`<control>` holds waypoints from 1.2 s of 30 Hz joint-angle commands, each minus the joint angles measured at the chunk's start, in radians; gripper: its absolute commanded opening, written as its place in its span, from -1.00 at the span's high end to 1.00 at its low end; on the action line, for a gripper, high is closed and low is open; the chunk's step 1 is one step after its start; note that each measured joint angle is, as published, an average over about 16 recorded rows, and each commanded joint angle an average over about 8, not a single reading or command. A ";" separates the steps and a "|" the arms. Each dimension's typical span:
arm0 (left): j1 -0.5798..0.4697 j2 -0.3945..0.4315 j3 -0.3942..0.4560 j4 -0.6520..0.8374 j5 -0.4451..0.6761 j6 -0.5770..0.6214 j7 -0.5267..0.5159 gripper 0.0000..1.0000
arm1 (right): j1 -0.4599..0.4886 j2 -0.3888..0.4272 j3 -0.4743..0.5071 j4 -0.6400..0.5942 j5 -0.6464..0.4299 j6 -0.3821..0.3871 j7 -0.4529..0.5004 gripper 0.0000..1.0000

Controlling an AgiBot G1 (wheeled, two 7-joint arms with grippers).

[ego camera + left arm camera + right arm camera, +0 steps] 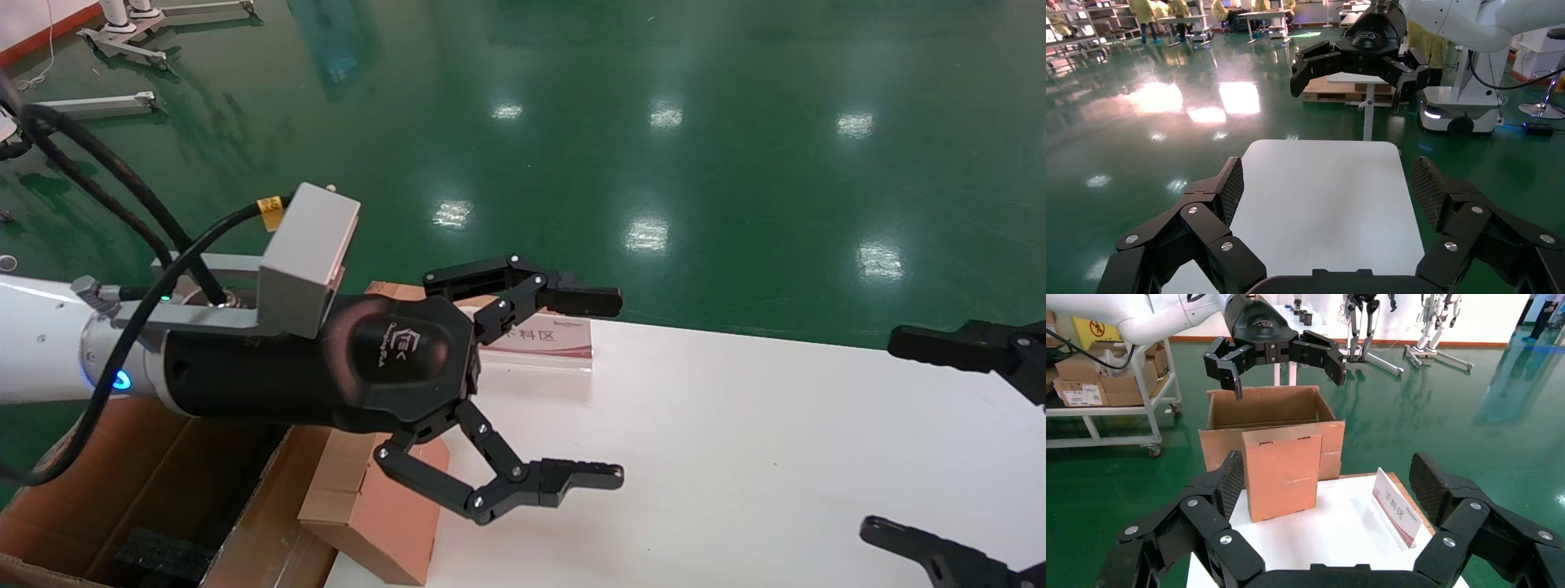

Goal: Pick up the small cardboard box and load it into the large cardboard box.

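Observation:
The small cardboard box (372,510) stands upright at the white table's (776,457) left edge, its reddish-brown face shown in the right wrist view (1281,471). The large cardboard box (106,490) stands just beyond that edge, flaps open, black foam (163,555) inside; it also shows in the right wrist view (1266,407). My left gripper (609,388) is open and empty, hovering above the small box and the table's left part; it also shows in its own wrist view (1329,184). My right gripper (881,433) is open and empty over the table's right side (1324,478).
A slanted sign card (539,339) stands at the table's far edge, near the left gripper's upper finger, also seen in the right wrist view (1395,508). Green floor surrounds the table. A cart with cartons (1107,380) stands beyond the large box.

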 commanded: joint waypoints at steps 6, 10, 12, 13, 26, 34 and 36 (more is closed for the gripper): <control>0.000 0.000 0.000 0.000 0.000 0.000 0.000 -1.00 | 0.000 0.000 0.000 0.000 0.000 0.000 0.000 -1.00; 0.000 0.000 0.000 0.000 0.000 0.000 0.000 -1.00 | 0.000 0.000 0.000 0.000 0.000 0.000 0.000 -1.00; 0.000 0.000 0.000 0.000 0.000 0.000 0.000 -1.00 | 0.000 0.000 0.000 0.000 0.000 0.000 0.000 -1.00; 0.000 0.000 0.000 0.000 0.000 0.000 0.000 -1.00 | 0.000 0.000 0.000 0.000 0.000 0.000 0.000 -1.00; -0.038 -0.032 0.047 -0.021 0.108 -0.018 -0.076 -1.00 | 0.000 0.000 -0.001 -0.001 0.000 0.000 -0.001 -1.00; -0.156 -0.056 0.134 -0.050 0.300 -0.009 -0.230 -1.00 | 0.001 0.000 -0.001 -0.001 0.001 0.000 -0.001 -1.00; -0.209 -0.052 0.167 -0.055 0.370 0.011 -0.274 -1.00 | 0.001 0.000 -0.001 -0.001 0.001 0.000 -0.001 -1.00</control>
